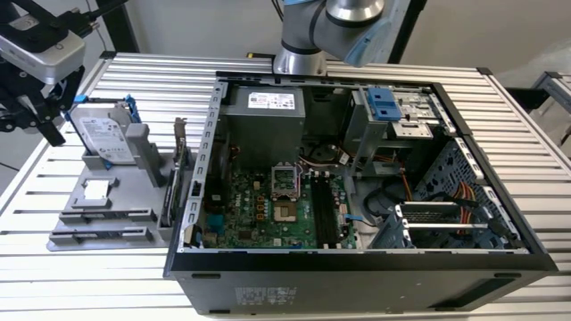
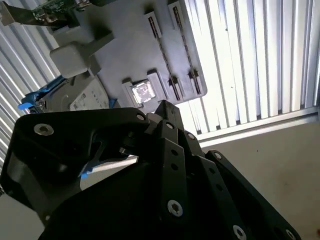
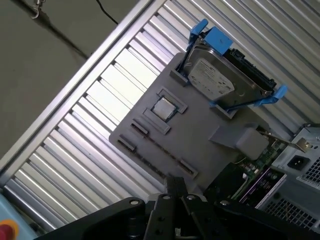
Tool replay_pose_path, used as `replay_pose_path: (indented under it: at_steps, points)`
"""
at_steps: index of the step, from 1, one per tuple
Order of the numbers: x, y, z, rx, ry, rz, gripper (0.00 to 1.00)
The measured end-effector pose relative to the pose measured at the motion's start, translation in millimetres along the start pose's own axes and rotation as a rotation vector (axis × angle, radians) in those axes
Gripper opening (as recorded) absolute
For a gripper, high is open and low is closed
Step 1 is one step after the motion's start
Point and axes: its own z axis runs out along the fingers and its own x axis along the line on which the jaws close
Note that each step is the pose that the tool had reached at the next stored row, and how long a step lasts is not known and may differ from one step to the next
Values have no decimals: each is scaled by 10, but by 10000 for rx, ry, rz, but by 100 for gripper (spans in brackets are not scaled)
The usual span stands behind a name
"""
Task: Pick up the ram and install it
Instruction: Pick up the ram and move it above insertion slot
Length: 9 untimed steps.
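Note:
Two thin dark ram sticks stand on edge in the long slots of the grey holder [image 1: 134, 175], one ram stick [image 1: 107, 215] behind the other [image 1: 100, 234]. In the second wrist view the ram [image 2: 161, 47] is a dark strip in its slot, and in the first wrist view the ram [image 3: 156, 151] lies just beyond the fingertips [image 3: 175, 184]. My gripper [image 1: 45, 130] hangs above the table at the exterior view's left, beside the holder's hard-drive end and well short of the ram. Its fingers look shut with nothing between them.
The holder also carries a silver hard drive [image 1: 100, 137] in a blue bracket, a square chip [image 1: 95, 190] and an upright card [image 1: 178, 177]. The open computer case [image 1: 357, 261] lies to the holder's right, with black memory slots [image 1: 321, 214] on its green motherboard [image 1: 267, 214].

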Motion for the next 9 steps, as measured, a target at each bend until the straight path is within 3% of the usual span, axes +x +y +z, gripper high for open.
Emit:
replay_pose_path:
  at_steps: [9]
  points:
    - [0, 0, 0, -10, 31, -554, 0]
